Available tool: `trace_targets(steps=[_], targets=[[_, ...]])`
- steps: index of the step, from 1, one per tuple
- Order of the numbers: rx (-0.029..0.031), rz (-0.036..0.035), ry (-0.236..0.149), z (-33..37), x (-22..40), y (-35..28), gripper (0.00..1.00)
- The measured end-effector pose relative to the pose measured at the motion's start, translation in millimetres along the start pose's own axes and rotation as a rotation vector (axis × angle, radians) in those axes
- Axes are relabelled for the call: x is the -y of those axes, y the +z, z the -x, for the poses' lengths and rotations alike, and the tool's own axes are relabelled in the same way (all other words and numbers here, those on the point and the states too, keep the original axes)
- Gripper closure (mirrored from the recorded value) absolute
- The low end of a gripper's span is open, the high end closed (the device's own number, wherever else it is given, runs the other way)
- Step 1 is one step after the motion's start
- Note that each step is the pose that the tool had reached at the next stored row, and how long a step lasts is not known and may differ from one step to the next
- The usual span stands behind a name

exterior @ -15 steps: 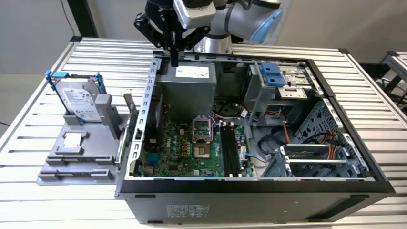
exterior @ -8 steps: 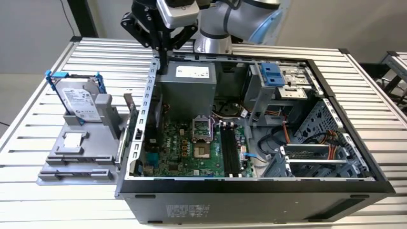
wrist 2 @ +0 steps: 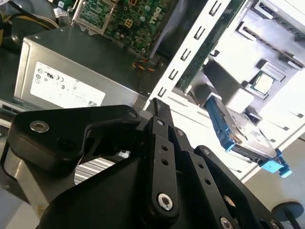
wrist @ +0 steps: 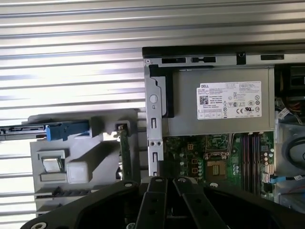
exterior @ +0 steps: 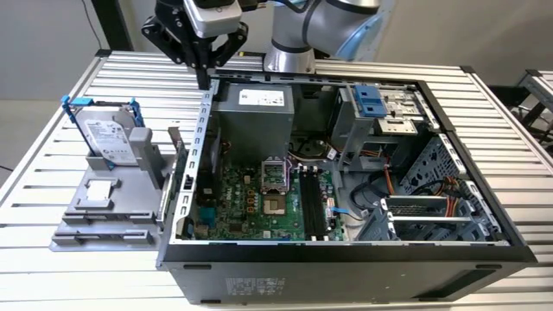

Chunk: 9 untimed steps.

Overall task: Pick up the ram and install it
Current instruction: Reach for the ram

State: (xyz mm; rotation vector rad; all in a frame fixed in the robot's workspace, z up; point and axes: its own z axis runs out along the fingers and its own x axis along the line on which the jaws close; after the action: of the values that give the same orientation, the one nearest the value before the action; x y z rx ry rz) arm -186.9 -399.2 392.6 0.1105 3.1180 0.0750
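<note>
My fingers hang above the far corner of the open computer case, on the exterior view's left, just over the edge of its wall. They look pressed together with nothing between them. In both wrist views the black links meet in a narrow point, which fits that reading.

The ram is not in my grasp. A green expansion card stands on edge in the grey holder on the tabletop, just outside the case wall on the exterior view's left. From that camera it is a thin dark sliver and I can only just make it out. In the first wrist view the card shows as a narrow green strip beside the case wall. In the second wrist view it runs alongside the slotted white wall.

The silver hard drive in its blue bracket stands upright in the same holder, farther to the exterior view's left.

Inside the case, the grey power supply sits at the far side near my fingers. The green motherboard lies nearer the camera, and its long black slots are well apart from the card.
</note>
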Motion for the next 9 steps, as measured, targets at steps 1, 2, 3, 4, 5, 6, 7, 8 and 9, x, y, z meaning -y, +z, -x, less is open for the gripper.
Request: trace_targets(steps=[1, 2, 3, 4, 5, 6, 7, 8, 9], targets=[[0.0, 0.0, 0.0, -3.7, 0.3, -0.1, 1.0], [0.0, 0.0001, 0.0, -7.1, 0.7, -0.2, 1.0], [0.0, 0.0, 0.0, -10.4, 1.1, -0.3, 1.0], [0.0, 0.0, 0.0, -14.0, 1.5, -0.3, 1.0], [0.0, 0.0, 0.0, -17.6, 1.9, -0.4, 1.0], [0.0, 0.0, 0.0, -21.3, 2.3, -0.5, 1.0], [0.0, 0.0, 0.0, -24.7, 2.6, -0.6, 1.0], [0.0, 0.0, 0.0, -27.9, 3.0, -0.7, 1.0], [0.0, 0.0, 0.0, -31.3, 3.3, -0.8, 1.0]])
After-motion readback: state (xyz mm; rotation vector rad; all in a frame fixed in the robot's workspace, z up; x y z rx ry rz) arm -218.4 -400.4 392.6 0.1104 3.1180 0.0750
